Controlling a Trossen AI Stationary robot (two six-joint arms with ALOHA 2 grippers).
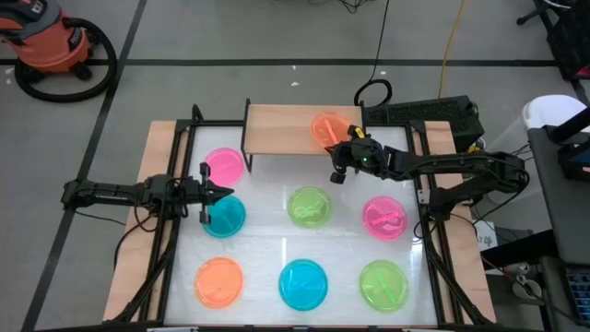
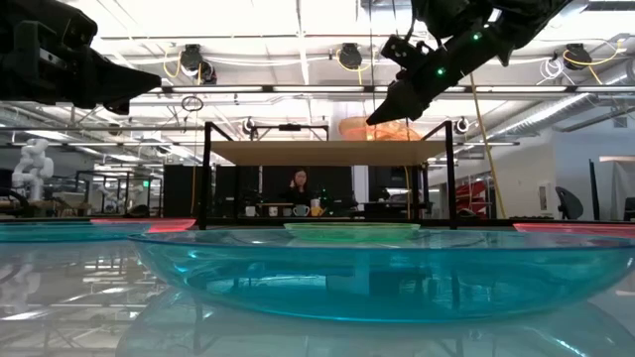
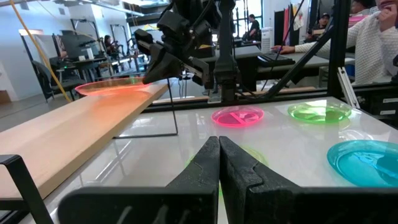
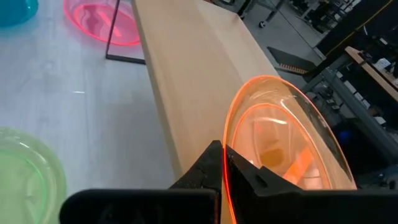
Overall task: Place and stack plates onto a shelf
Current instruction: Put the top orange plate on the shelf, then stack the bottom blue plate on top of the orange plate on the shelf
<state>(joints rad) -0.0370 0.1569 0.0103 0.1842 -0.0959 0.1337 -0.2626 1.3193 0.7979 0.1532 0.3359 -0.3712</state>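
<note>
Orange plastic sat pinched between the closed fingers of the right gripper (image 4: 222, 163), which held the rim of an orange plate (image 4: 283, 146) over the right end of the shelf (image 1: 290, 129). That plate lay roughly flat, just above the light wood board; whether it touched the wood could not be told. The left gripper (image 3: 219, 163) hovered over the left side of the table (image 1: 277, 249) with its fingers pressed together on nothing, beside a blue plate (image 1: 227, 217).

Around them, a pink plate (image 1: 224, 166) lay by the shelf's left black legs, clear of the board's edge. A green plate (image 1: 310, 206) and a second pink plate (image 1: 384, 218) lay in the middle row, near the right arm. Along the near edge lay another orange plate (image 1: 219, 281), another blue plate (image 1: 303, 283) and another green plate (image 1: 383, 284), all flat and well apart. Nothing lay between the held plate and the board.
</note>
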